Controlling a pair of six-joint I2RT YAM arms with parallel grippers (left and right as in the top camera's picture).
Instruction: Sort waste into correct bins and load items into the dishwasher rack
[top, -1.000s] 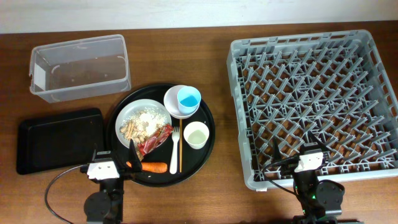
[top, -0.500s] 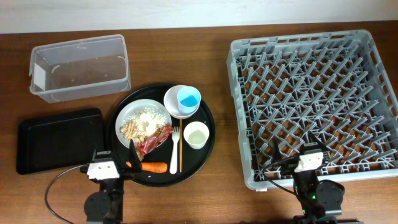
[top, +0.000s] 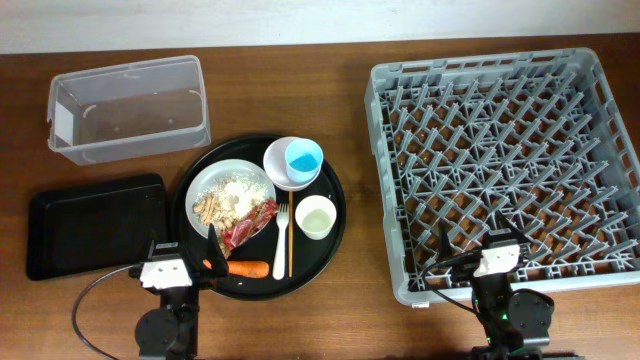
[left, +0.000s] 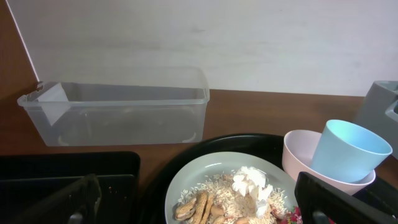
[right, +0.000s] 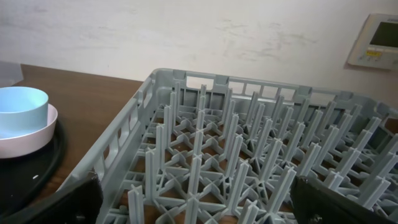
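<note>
In the left wrist view, the white plate (left: 199, 163) is cut off by the lower edge. In the right wrist view, the bowl (right: 31, 140) and light-blue cup (right: 18, 106) are cropped at the left, and the dishwasher rack (right: 205, 155) at the right and bottom.

Both arms sit folded low at the near side, one to the left and one to the right, well apart. The left hand (top: 183, 250) points forward and level, its two dark fingers (left: 68, 202) spread wide with nothing between them. The right hand (top: 482, 248) faces the same way, its fingers (right: 339, 202) likewise fully spread and gripping nothing.
</note>
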